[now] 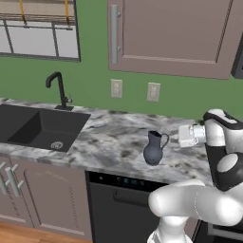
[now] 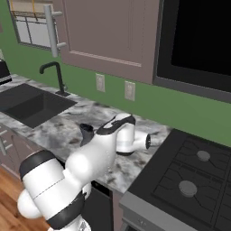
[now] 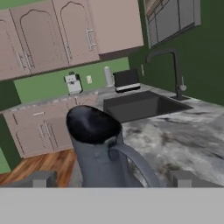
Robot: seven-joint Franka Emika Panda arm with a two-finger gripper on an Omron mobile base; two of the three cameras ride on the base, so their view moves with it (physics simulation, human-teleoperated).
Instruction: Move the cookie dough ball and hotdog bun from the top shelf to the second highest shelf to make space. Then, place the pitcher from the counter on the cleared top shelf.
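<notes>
In the left base view the pitcher [image 1: 154, 148] is seen upright on the counter [image 1: 109, 140], just ahead of the gripper [image 1: 181, 136], handle turned toward it, so the pitcher step is judged to be in hand. In the right base view the pitcher [image 2: 86, 134] is mostly hidden behind the arm. In the hand view the fingers [image 3: 40, 179] are spread fully with nothing held, the pitcher [image 3: 103, 151] standing between and just beyond them; next, a short advance and a closing on handle or neck are called for.

Green wall [image 1: 90, 85] behind mauve cabinets [image 1: 175, 33] — window [image 1: 40, 35] at left, wooden floor [image 3: 43, 164] below.
</notes>
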